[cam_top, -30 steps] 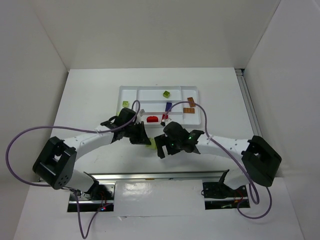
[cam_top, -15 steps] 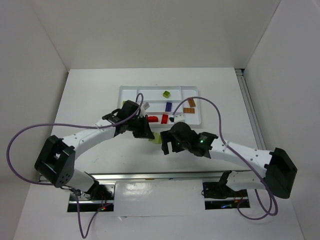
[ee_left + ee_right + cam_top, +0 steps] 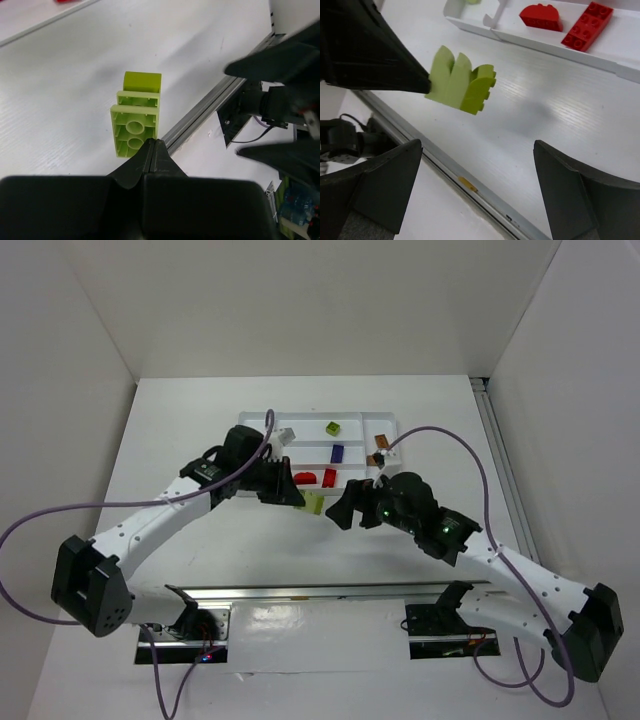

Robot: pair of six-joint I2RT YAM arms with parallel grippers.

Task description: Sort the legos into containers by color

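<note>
Top external: white tray (image 3: pixel 300 425) sits at the far middle of the desk (image 3: pixel 180 430). Left gripper (image 3: pixel 296 496) is just off the tray's near edge, pinched tight on a pale yellow-green brick (image 3: pixel 313 503). Right gripper (image 3: pixel 345 512) is beside that brick on its right, not touching it; spread not readable from here. In the tray: lime brick (image 3: pixel 333 427) in a far compartment, blue brick (image 3: pixel 337 452) mid-tray, two red bricks (image 3: pixel 304 478) in a near compartment, brown-orange brick (image 3: pixel 380 443) at the right end, partly hidden by the right arm.

Left wrist: left gripper (image 3: pixel 152 150) fingers meet at the lower edge of the yellow-green brick (image 3: pixel 136 117). Brick stands upright with its hollow underside to the camera, lifted off the desk, shadow on the surface behind it. Metal rail (image 3: pixel 200 110) at the desk's near edge is beyond. Right arm is a dark blur at the right.

Right wrist: right gripper (image 3: pixel 476 150) jaws are wide apart with nothing between them. Yellow-green brick (image 3: pixel 462 80) hangs ahead of them above the desk, held at its left side by the left gripper's dark fingertip (image 3: pixel 375 55). Tray near rim (image 3: pixel 560 47) is past it, with the arched and flat red bricks (image 3: pixel 540 17) inside.
</note>
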